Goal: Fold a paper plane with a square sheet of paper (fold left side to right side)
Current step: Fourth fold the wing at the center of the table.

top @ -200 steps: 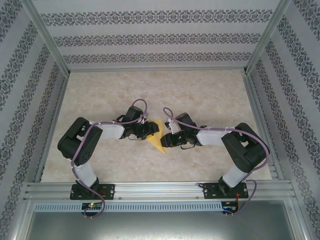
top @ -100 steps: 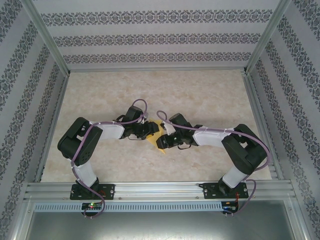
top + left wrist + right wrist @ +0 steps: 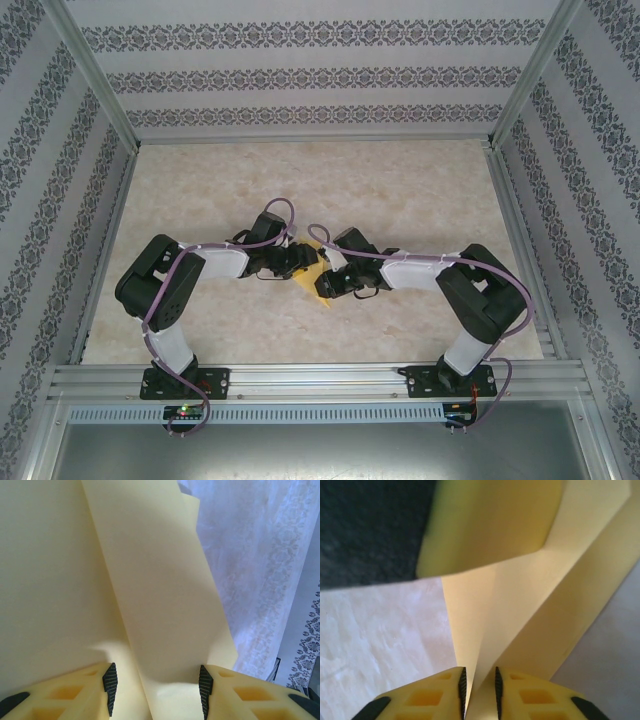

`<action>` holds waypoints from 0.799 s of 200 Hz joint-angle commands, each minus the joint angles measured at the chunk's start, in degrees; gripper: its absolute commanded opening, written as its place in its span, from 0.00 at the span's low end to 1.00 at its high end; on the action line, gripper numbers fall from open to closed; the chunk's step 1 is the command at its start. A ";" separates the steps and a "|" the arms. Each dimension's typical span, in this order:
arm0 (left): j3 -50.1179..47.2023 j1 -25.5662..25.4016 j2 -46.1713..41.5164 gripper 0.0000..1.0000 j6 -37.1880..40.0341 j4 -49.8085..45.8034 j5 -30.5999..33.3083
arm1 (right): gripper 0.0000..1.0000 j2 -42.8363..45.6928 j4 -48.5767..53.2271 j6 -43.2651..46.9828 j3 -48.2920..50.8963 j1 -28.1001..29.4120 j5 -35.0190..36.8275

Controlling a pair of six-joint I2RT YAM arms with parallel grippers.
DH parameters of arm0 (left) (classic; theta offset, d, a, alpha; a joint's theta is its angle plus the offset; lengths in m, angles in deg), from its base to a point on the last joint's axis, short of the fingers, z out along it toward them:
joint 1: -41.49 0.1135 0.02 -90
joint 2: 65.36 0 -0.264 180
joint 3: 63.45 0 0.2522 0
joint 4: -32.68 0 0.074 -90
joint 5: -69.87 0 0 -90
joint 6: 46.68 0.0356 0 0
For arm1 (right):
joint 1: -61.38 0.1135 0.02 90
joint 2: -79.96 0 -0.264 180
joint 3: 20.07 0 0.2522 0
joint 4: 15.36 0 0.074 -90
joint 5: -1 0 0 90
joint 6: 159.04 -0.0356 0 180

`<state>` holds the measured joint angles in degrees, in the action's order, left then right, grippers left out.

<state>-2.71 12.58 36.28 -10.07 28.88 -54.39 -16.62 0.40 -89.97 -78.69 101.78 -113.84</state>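
Note:
The square sheet of paper (image 3: 317, 271), yellow-orange and creased to a pointed outline, lies on the table between my two grippers. My left gripper (image 3: 299, 262) rests on its left part. In the left wrist view its jaws (image 3: 156, 689) stand apart, and a folded flap of the paper (image 3: 160, 580) runs between them without being pinched. My right gripper (image 3: 329, 282) meets the sheet from the right. Its jaws (image 3: 479, 690) are narrow and stand around a raised fold of the paper (image 3: 530, 610). A left finger (image 3: 490, 520) presses on the sheet just beyond.
The marble-patterned table (image 3: 400, 180) is bordered by aluminium rails and patterned walls. Both forearms meet at the middle of the table, wrists almost touching. Open table surface lies behind and to both sides of them.
My right gripper has moved slightly left on the paper and narrowed on a raised fold. The sheet's right part has lifted and bunched. The left arm has not moved.

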 commanded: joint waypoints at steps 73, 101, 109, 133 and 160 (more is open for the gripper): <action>-0.49 -0.71 -0.07 0.50 0.82 0.06 1.38 | 0.00 -0.81 -3.34 -1.03 0.47 -1.28 -5.19; -0.23 -0.74 0.52 0.50 0.91 -0.19 1.34 | 0.00 -1.35 -3.67 -1.07 0.91 -1.72 -6.09; -0.12 -0.76 0.73 0.50 1.00 -0.28 1.37 | 0.00 -1.51 -3.75 -1.11 1.04 -1.86 -6.19; 0.11 -0.78 1.26 0.50 1.09 -0.46 1.42 | 0.00 -1.86 -3.77 -1.11 1.18 -1.97 -6.45; 0.25 -0.72 1.49 0.50 1.18 -0.72 1.63 | 0.02 -2.16 -3.85 -1.21 1.36 -2.09 -6.61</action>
<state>-2.73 12.58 36.52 -10.02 28.83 -53.93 -17.95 -2.38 -90.80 -78.32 100.47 -118.82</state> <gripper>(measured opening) 0.500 0.051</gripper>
